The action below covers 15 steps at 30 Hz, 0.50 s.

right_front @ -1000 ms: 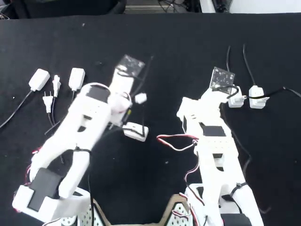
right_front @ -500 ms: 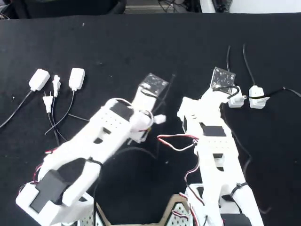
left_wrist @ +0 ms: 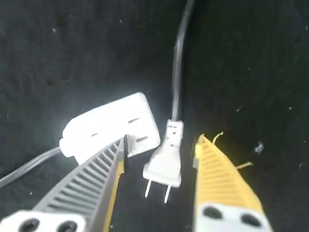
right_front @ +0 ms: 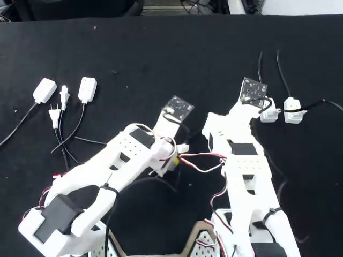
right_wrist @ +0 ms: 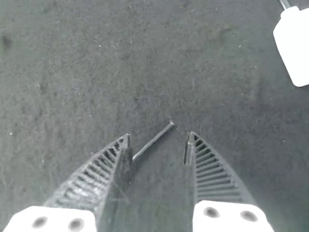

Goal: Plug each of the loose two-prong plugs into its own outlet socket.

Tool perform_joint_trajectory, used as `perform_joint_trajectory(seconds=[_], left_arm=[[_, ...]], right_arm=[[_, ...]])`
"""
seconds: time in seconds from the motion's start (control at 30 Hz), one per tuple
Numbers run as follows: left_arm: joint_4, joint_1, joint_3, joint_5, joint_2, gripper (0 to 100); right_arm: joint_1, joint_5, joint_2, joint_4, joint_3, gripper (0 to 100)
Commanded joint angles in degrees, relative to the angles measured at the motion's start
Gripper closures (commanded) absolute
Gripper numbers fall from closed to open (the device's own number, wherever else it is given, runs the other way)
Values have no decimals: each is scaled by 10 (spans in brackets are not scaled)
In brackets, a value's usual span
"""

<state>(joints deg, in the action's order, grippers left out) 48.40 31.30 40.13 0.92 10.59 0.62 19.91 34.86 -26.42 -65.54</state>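
My left gripper (left_wrist: 161,140) has its grey ribbed finger and its yellow finger spread wide. A small white two-prong plug (left_wrist: 164,162) lies between them on the black cloth tabletop (left_wrist: 251,58). Its prongs point back toward my wrist, and there is a gap on either side of it. Its thin black cord (left_wrist: 177,63) runs straight away from me. Just beside the plug, partly behind my grey finger, lies a white rectangular outlet block (left_wrist: 111,123) with its slots facing up.

From above, my left arm (right_front: 123,160) comes in from 7 o'clock and its wrist ends near the table's centre. My right arm (right_front: 241,155) comes in from 5 o'clock and its wrist points toward 12 o'clock.

My right gripper (right_wrist: 158,137) is also spread, hanging over bare cloth, with a thin dark sliver (right_wrist: 153,140) lying between its tips.

Just past that wrist, at 2 o'clock, a boxy white socket (right_front: 292,117) sits just beside a smaller white plug body (right_front: 268,114). I cannot tell whether they are joined.

At 10 o'clock lie an outer white oblong socket (right_front: 44,90) and an inner white oblong socket (right_front: 87,89). An upper loose white plug (right_front: 64,96) lies between them, and a lower loose white plug (right_front: 54,114) lies at its 7 o'clock.
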Motion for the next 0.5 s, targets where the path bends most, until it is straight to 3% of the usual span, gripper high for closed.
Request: perform_joint_trajectory(seconds=[0.0, 0.27, 0.47], left_arm=[[26, -43, -31, -3, 16, 755], [25, -173, -30, 0, 10, 755], [-50, -233, 11, -4, 15, 755]], right_arm=[[8, 5, 4, -4, 35, 832], [6, 5, 4, -4, 35, 832], [6, 5, 3, -4, 34, 832]])
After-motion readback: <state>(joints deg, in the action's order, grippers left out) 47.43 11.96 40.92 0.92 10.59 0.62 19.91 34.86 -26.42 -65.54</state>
